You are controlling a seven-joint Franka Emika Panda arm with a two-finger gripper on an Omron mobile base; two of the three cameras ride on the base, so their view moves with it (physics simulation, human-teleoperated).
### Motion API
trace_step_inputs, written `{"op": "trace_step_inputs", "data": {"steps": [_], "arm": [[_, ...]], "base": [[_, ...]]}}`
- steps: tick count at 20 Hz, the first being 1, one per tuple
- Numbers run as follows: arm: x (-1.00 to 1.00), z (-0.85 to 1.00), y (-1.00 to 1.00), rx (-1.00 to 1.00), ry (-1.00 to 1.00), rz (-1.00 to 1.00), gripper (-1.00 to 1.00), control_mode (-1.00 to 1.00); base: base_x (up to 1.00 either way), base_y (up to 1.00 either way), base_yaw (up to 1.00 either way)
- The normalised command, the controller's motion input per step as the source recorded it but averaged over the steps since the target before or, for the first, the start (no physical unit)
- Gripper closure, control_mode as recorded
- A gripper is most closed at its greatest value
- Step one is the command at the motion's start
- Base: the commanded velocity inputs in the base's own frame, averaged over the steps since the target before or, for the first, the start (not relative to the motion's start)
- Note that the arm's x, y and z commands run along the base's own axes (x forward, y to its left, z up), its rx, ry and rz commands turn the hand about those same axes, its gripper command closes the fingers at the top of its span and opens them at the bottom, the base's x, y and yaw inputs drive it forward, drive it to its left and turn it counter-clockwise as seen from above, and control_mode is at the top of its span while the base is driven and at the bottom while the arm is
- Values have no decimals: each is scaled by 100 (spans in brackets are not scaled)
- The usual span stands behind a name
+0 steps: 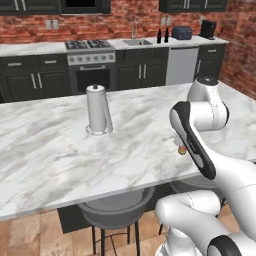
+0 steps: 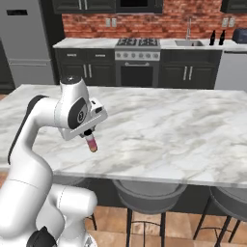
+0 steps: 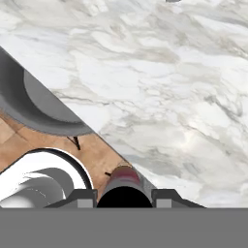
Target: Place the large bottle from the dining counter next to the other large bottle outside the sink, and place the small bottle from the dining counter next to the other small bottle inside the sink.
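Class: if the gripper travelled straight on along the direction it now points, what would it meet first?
The gripper, shut on a small reddish-brown bottle, points down at the white marble dining counter near its front edge. The bottle's lower end would probably touch that marble first, though depth is unclear.

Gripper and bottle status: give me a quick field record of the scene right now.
gripper: shut on bottle, raised above the counter's near edge
bottle: small, reddish, hanging below the fingers, clear of the surface
counter: marble
paper towel roll: upright on counter
stools: under the counter's near edge
sink: far back wall
far bottles: two dark ones right of sink
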Motion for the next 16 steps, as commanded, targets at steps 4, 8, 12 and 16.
{"op": "trace_step_inputs", "data": {"steps": [4, 8, 12, 16], "arm": [[0, 0, 0, 0, 0, 0, 100, 100], [0, 0, 0, 0, 0, 0, 100, 100], [0, 0, 0, 0, 0, 0, 100, 100], [0, 0, 0, 0, 0, 0, 100, 100]], "base": [[-58, -27, 0], [-61, -31, 0], [-57, -34, 0], [-55, -36, 0]]}}
